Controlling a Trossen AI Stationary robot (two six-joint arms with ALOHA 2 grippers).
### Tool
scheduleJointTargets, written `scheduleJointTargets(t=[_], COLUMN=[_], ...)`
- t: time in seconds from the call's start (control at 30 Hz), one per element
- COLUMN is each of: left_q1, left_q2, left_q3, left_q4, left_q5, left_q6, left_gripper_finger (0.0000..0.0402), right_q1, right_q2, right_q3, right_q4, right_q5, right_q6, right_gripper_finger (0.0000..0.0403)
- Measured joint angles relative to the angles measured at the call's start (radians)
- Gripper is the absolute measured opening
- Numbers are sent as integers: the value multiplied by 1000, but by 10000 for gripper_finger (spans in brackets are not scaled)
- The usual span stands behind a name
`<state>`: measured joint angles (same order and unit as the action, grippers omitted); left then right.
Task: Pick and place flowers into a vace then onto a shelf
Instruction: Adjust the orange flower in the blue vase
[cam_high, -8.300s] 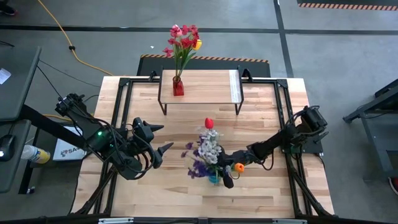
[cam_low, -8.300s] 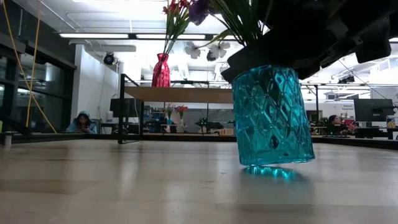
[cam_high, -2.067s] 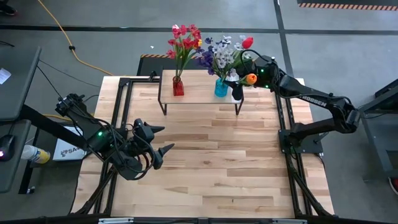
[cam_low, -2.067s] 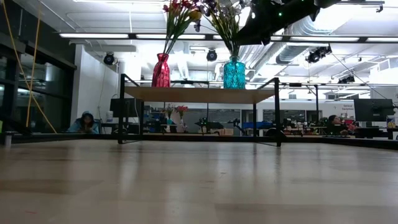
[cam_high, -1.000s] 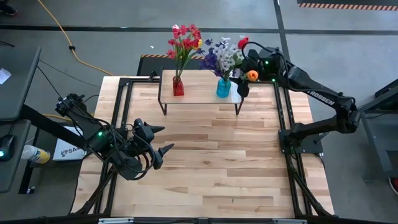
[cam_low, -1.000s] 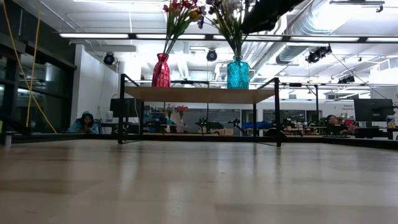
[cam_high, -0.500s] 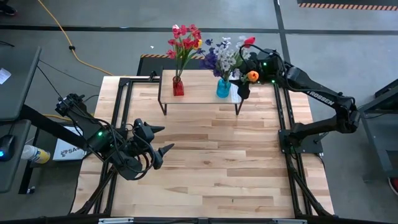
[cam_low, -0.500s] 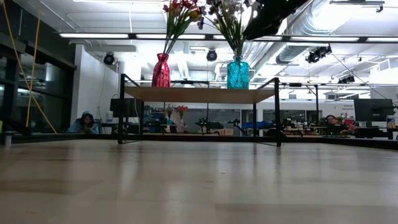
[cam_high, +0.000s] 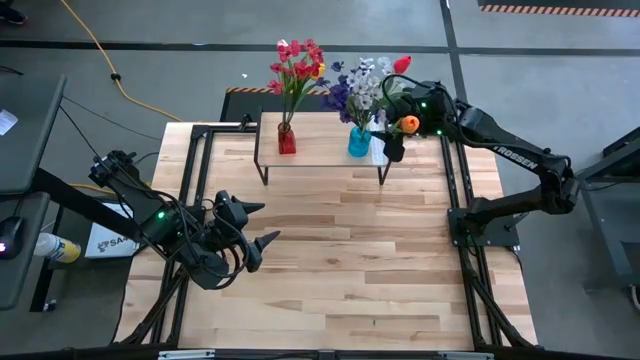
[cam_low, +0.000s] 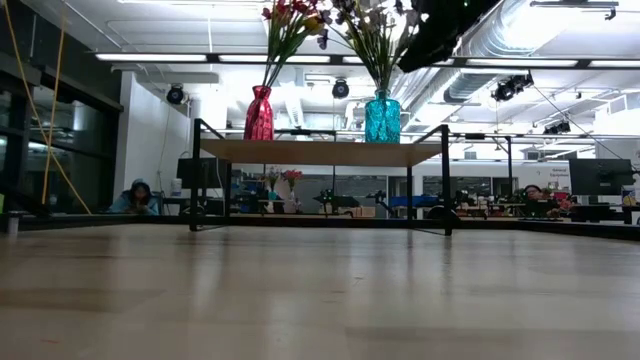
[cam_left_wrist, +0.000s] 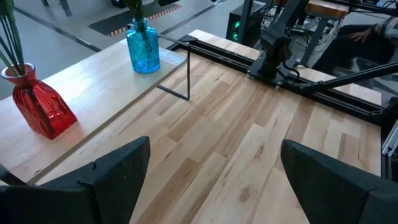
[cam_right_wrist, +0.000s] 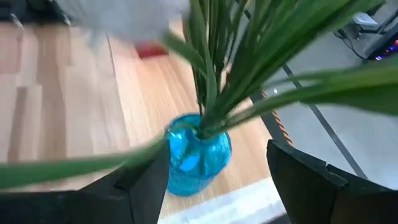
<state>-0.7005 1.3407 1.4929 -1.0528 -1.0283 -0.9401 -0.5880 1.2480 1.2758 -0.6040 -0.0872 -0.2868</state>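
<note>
Right claw (cam_high: 385, 146) hangs above the pale-strip end of the shelf (cam_high: 320, 140), its fingers spread wide with nothing between them. In the right wrist view the two dark fingers stand on either side of the blue vase (cam_right_wrist: 198, 154) but apart from it, with green stems rising between them. The right arm reaches from its base at the counter's right edge, elbow bent, forearm stretched toward the far side of the counter (cam_high: 340, 260), the wrist just beside the flower heads.

Both vases stand upright on the shelf's wooden top. The blue vase (cam_high: 357, 142) sits toward the right end, holding the purple and whitish sprays with a red tulip and an orange tulip (cam_high: 407, 124) leaning toward the right claw. The red vase (cam_high: 287, 139) stands well to the blue vase's left, carrying red and pink flowers (cam_high: 295, 62) and a yellow tulip.

Left claw (cam_high: 258, 224) waits high over the counter's left side, fingers wide apart and empty, pointing toward the middle; its wrist view looks across the planks to both vases on the shelf.
</note>
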Motion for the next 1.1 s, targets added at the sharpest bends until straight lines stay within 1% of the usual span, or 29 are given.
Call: scheduleJointTargets(t=[0.1, 0.73, 0.97, 1.1], left_q1=[0, 0, 0, 0], left_q2=[0, 0, 0, 0], left_q3=[0, 0, 0, 0], left_q4=[-6, -20, -20, -20], left_q5=[0, 0, 0, 0], left_q6=[0, 0, 0, 0], left_gripper_finger=[392, 392, 392, 392], right_q1=[0, 0, -1, -2], right_q2=[0, 0, 0, 0], right_q3=[0, 0, 0, 0], right_q4=[-15, -128, -173, -180], right_q5=[22, 35, 176, 201], right_q6=[-6, -10, -10, -10], right_gripper_finger=[257, 257, 257, 257])
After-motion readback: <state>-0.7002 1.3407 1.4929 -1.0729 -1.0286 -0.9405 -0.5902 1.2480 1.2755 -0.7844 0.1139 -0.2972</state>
